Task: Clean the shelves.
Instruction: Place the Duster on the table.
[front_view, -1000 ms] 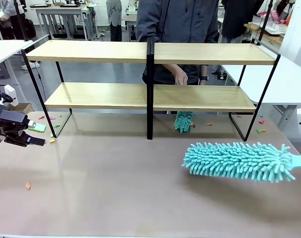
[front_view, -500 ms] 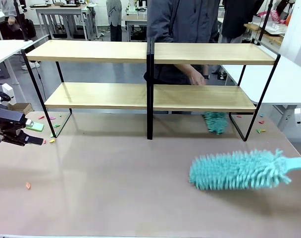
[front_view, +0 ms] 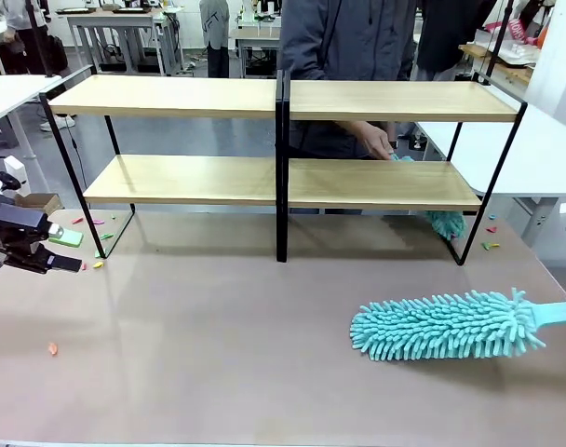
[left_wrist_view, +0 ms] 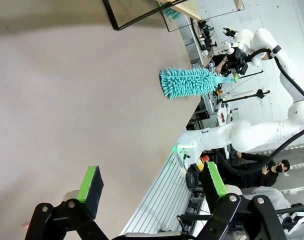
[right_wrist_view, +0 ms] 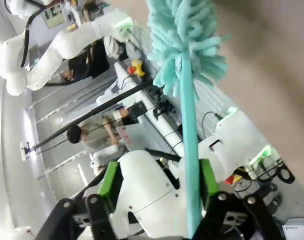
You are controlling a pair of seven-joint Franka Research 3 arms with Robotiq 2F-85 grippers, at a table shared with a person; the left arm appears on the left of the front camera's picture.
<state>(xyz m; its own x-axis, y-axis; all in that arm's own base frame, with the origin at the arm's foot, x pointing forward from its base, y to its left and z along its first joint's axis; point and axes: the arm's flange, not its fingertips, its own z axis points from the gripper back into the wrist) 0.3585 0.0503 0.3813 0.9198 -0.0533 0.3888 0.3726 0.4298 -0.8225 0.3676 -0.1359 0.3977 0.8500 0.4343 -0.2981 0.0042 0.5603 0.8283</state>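
One duster handle (right_wrist_view: 188, 165) stands between the right gripper's (right_wrist_view: 157, 182) spread pads.

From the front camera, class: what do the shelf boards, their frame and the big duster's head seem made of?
Boards: light wood or laminate, matt, faint grain.
Frame: thin black metal, probably painted.
Duster head: soft teal chenille-like fingers, likely microfibre.
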